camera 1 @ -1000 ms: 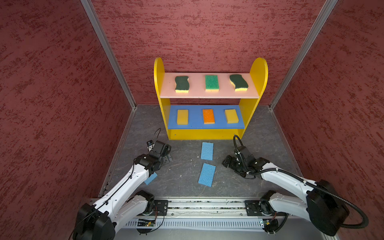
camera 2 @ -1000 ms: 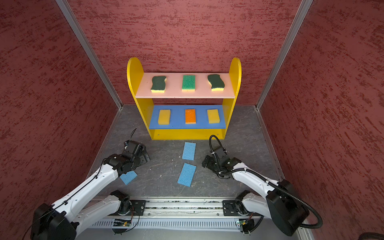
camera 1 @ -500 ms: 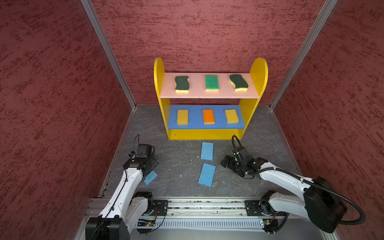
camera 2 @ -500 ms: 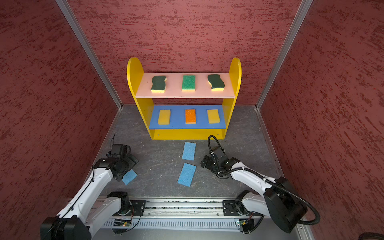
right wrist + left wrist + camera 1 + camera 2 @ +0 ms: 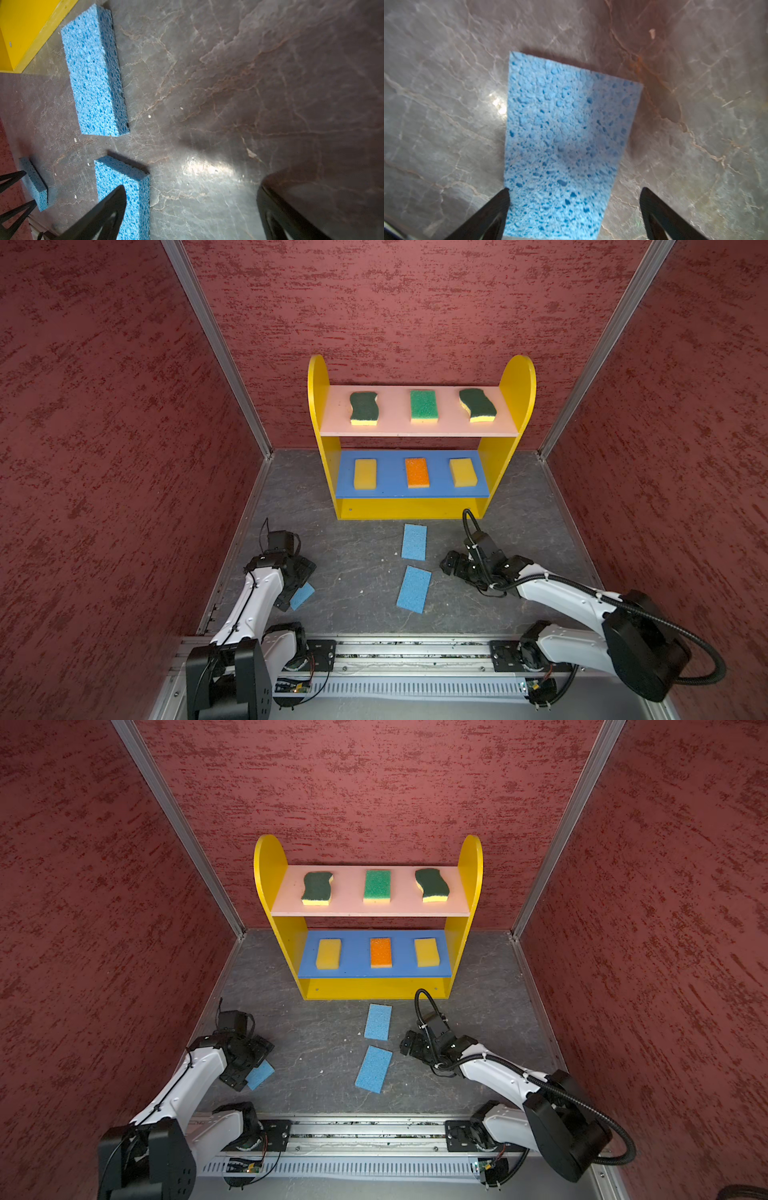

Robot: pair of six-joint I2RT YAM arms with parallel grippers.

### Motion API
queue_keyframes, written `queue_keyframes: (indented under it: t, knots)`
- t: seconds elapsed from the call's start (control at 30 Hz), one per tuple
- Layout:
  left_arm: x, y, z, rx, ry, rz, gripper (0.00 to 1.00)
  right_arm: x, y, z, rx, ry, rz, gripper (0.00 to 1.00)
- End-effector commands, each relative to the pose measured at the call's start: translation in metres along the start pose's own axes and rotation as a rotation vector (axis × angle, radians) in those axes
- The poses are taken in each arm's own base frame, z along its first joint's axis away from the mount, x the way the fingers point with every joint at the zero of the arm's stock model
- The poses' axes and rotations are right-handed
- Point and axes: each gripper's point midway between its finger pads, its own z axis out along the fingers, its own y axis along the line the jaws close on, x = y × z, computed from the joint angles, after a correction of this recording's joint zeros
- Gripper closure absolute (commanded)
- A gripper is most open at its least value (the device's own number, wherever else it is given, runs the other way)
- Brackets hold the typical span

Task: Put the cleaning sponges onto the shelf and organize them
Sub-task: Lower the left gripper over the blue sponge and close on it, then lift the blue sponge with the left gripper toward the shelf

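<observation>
Item: blue sponge [image 5: 566,135], flat on the table, well short of the shelf [image 5: 419,508]. Left gripper [image 5: 574,190] is nearer, jaws wide, straddling its near end. The long axis runs straight ahead between them. Right gripper [image 5: 451,566] has jaws wide, empty.

The blue sponge [image 5: 566,135] is seen to be open-pored foam, matt and coarse — pits of uneven size are noted across its face. The tabletop [image 5: 446,104] is finished like veined grey stone, smooth, with a glossy sheen where light is reflected. The shelf [image 5: 515,381] panels are coated in smooth satin paint; the walls [image 5: 104,448] are rough-textured and matt.
</observation>
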Motion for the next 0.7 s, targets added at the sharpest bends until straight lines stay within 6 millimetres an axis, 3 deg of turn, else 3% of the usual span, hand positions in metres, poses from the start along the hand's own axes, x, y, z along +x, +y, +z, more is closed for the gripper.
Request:
queue_keyframes:
  t: [0.0,0.13,0.67]
  knots:
    - [-0.007,0.002,0.001,-0.021,-0.020,0.020,0.02,0.004,-0.011,0.009,0.032,-0.003,-0.021,0.01]
    - [-0.006,0.005,0.008,-0.055,-0.005,0.027,0.02,0.006,-0.015,0.014,0.047,0.011,-0.029,0.01]
    - [0.004,-0.025,0.013,0.037,0.037,0.102,0.12,0.008,-0.017,0.020,0.069,0.033,-0.035,0.01]
